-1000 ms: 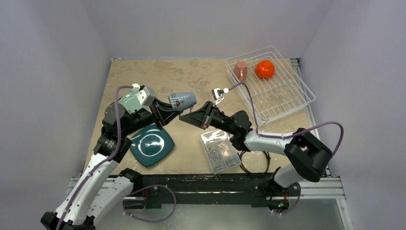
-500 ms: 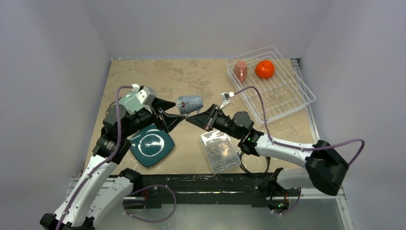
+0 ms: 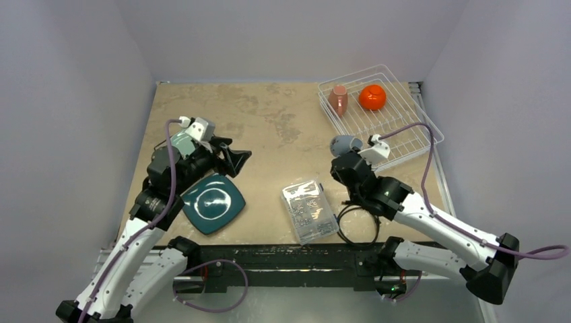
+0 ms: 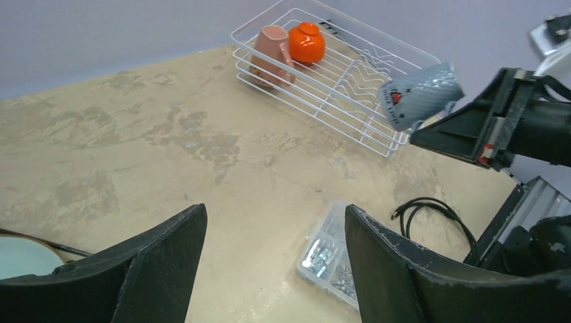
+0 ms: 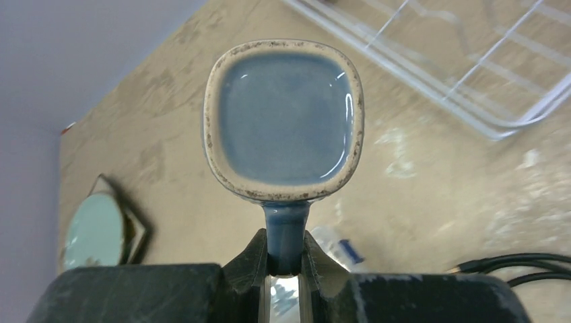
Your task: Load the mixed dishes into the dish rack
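While the teal plate [image 3: 213, 202] lies flat on the table [image 3: 269, 114] near the arm bases, the left fingers [image 4: 161, 269] gape wide and empty just beyond it. Farther on, the right fingers [image 5: 250, 266] pinch the handle of the mug [image 5: 283, 128], which is squarish and blue-grey inside with a speckled cream rim, held aloft beside the rack [image 3: 404, 138]. At its far end sit the cup [image 3: 337, 99] and bowl [image 3: 372, 97].

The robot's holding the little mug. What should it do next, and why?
Probably carry the small grey mug a little farther over the dish rack, then lower it. The right gripper pinches its handle, it hangs by the rack's edge, and the bars nearest it look free; the pink cup and orange bowl sit at the far end.
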Tool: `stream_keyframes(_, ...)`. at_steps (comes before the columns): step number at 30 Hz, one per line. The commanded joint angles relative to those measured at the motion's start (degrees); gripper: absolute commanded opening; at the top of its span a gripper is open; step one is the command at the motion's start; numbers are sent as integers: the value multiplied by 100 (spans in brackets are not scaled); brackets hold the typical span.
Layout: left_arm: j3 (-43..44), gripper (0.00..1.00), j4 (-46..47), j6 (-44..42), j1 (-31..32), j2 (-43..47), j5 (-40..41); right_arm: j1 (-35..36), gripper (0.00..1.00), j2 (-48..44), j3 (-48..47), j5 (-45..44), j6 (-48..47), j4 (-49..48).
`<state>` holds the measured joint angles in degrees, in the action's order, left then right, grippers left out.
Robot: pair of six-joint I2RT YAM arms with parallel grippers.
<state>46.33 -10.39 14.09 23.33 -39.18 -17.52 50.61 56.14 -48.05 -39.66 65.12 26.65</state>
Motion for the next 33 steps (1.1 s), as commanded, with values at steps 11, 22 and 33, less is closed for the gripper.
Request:
stream_keyframes(11,2331,73,-212,294,13,-1367,933,-1469,0,418,-1199,-1229,-945,1769)
stream_keyframes(22,1668,71,1,-262,52,-1924,967,-3216,0,1158,-1453,-851,-1235,1432)
stream_keyframes(33,1761,70,161,578,49,-2413,18,-4665,0,2911,-2250,-826,-1056,1385)
